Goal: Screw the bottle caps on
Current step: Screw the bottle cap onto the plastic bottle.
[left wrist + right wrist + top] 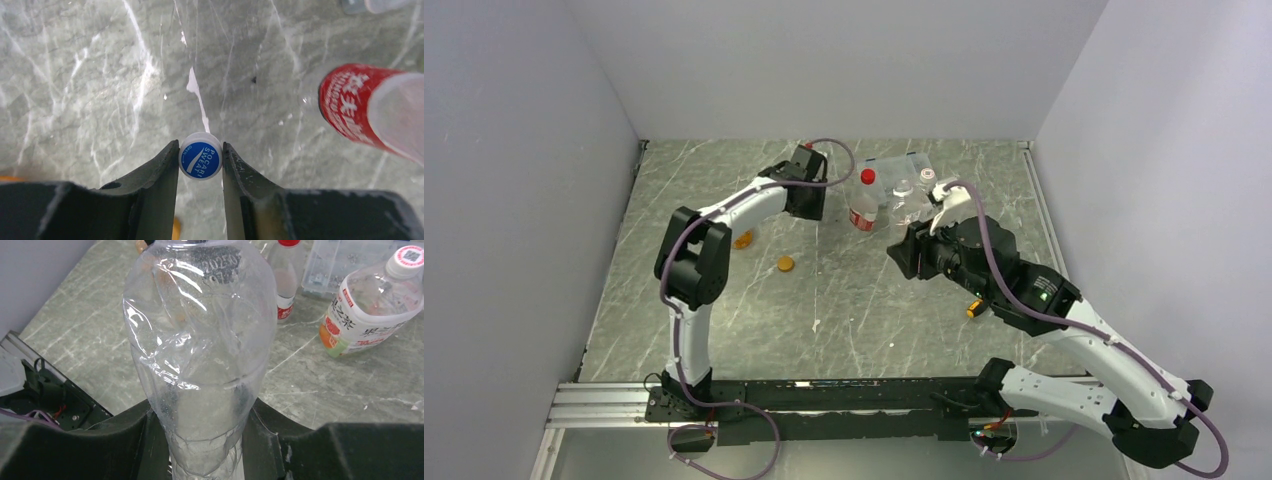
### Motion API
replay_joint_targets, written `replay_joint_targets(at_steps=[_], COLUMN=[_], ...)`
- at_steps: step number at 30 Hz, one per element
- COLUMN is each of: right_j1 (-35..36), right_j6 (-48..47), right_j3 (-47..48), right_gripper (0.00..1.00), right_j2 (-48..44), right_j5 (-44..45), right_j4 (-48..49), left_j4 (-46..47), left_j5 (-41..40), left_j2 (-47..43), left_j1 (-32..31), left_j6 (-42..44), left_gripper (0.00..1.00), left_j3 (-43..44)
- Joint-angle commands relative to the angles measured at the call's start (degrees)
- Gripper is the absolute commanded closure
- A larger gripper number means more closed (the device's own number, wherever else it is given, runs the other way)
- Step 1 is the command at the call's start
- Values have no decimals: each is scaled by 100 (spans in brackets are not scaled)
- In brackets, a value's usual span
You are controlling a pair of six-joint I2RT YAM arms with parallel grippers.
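While my left tool (200, 150) pinches the blue cap (200, 164) by its rim above the worktop (100, 75), my right tool (202, 432) is clamped around the lower body of the clear bottle (200, 330), which is crumpled and carries no label. Just to the right of the blue cap stands the red-labelled bottle (350, 102), its red cap on. Near my right tool, the white-labelled bottle (370, 315) stands capped beside the compartment box (345, 262). An orange cap (785, 264) lies loose by my left arm.
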Motion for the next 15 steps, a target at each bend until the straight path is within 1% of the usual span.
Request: replay_joint_targets(at_steps=[1, 3, 6, 11, 15], right_j1=[-4, 6, 39, 146, 291], right_j6=[-310, -433, -603, -905, -1093], right_j3=[-148, -308, -664, -1237, -1514], right_gripper=[57, 57, 57, 57, 57], right_j2=[160, 253, 297, 384, 548], right_j5=[-257, -366, -612, -1096, -1102], right_j4=[400, 561, 1046, 1859, 2299], left_j4=[-1073, -1595, -2261, -2623, -2758], left_j5=[1164, 1570, 2428, 3622, 4429], left_j2=[-872, -1191, -1656, -2512, -3019], left_j1=[267, 314, 408, 480, 480], left_j6=[166, 251, 265, -93, -375], left_gripper=[86, 86, 86, 86, 86], left_j3=[620, 875, 1039, 1009, 1011])
